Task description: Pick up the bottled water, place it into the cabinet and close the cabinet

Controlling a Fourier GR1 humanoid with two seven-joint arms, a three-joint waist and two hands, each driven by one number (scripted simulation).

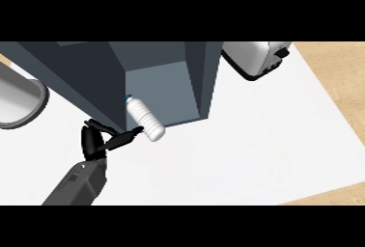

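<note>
Although the bottle (145, 119) lies tilted in the mouth of the cabinet (160, 89), cap inward, its lower end overhangs the front edge above the white surface (235, 159). Head view, items: left hand (91, 142), fingers spread rather than wrapped, one tip touching the bottle's outer end; right hand, not shown; cabinet, open. Status, judged: pick-up done; placing nearly done, bottle wants seating deeper; closing not yet begun. Also present: toaster (257, 60), grey pot (18, 103).

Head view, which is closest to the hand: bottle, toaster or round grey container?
The white bottle, right beside the left hand's fingers; the others sit apart.
</note>
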